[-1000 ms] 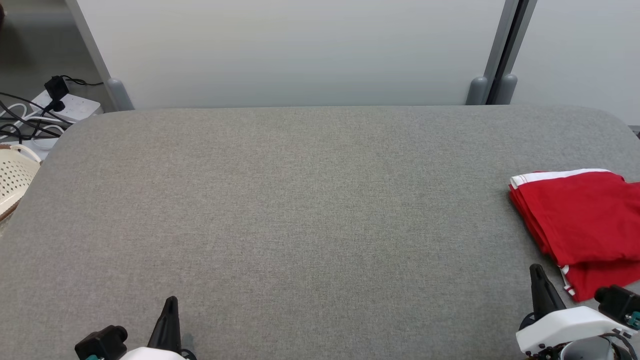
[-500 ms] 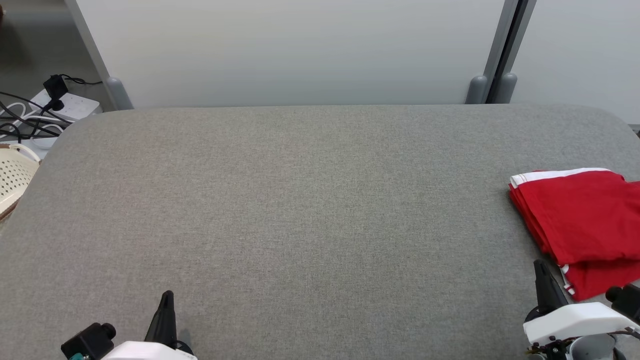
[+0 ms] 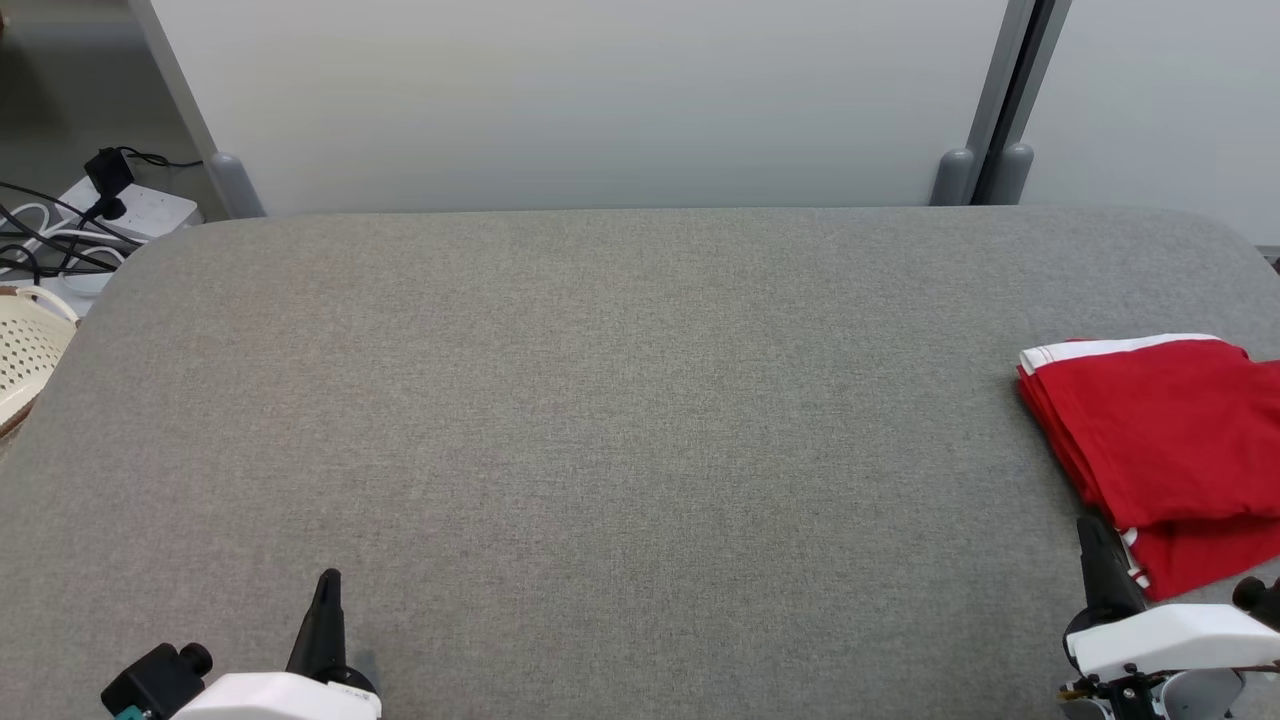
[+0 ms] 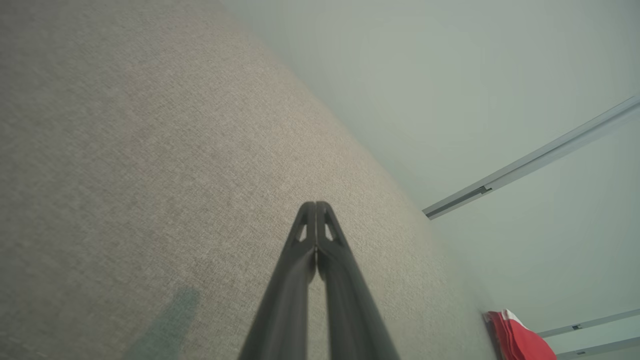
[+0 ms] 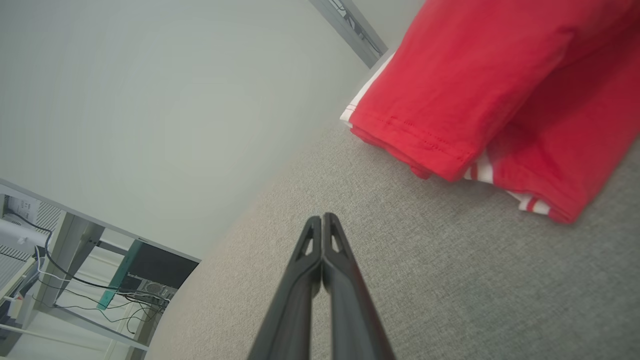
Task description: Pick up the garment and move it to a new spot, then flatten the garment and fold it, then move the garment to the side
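Red garment (image 3: pixel 1160 440), folded with white trim showing, lies at the right edge of the grey fabric table (image 3: pixel 600 400) in the head view. The left gripper (image 3: pixel 327 582) and right gripper (image 3: pixel 1090 530) sit by the near edge, the right one just beside the cloth. Left wrist view: fingers pressed together, holding nothing, garment well apart. Right wrist view: fingers likewise closed and empty, garment near, not touching.

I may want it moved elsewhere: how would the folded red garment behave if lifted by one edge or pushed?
Probably floppy: the red garment lies in thin, soft layers, so lifted by one edge it would likely sag and unfold. It looks light. Pushed, it may bunch rather than slide on the coarse-woven grey table.
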### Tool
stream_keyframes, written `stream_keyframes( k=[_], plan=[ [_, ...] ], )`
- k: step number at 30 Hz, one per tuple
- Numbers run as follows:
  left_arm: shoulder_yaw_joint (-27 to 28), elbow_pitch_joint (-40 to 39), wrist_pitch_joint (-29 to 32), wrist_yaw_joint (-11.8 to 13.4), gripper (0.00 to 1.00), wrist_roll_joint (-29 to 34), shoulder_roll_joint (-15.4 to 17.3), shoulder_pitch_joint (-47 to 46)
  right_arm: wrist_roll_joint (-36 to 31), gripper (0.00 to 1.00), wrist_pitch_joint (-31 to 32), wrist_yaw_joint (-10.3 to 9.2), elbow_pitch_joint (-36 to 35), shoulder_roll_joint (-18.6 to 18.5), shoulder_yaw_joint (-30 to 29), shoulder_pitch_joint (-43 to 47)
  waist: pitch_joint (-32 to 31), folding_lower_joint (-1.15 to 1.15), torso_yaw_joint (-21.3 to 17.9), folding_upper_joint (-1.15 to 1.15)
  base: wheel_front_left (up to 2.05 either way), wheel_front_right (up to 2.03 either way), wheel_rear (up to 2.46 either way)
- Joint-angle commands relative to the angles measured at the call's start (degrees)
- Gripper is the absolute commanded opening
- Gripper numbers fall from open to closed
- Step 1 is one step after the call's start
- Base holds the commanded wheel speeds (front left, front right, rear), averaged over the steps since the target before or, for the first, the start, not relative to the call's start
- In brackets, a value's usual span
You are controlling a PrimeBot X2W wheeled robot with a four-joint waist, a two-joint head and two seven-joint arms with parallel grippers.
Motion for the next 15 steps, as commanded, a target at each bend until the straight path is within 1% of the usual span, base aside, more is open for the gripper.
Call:
stream_keyframes(
  k=[1, 15],
  plan=[
    [1.26, -1.81, 0.31, -0.56, 0.0, -1.73, 0.89, -3.1, 1.67, 0.0, 0.58, 0.14, -2.03, -0.39, 0.26, -1.12, 0.01, 0.0, -0.01, 0.0, 0.0, 0.0, 0.0],
    [1.97, -3.0, 2.68, -1.17, 0.0, -11.01, 1.08, -3.69, 10.52, 0.0, 2.88, 0.17, -4.08, -0.23, -0.55, -0.69, 0.18, 0.0, -0.08, 0.0, 0.0, 0.0, 0.0]
  ],
)
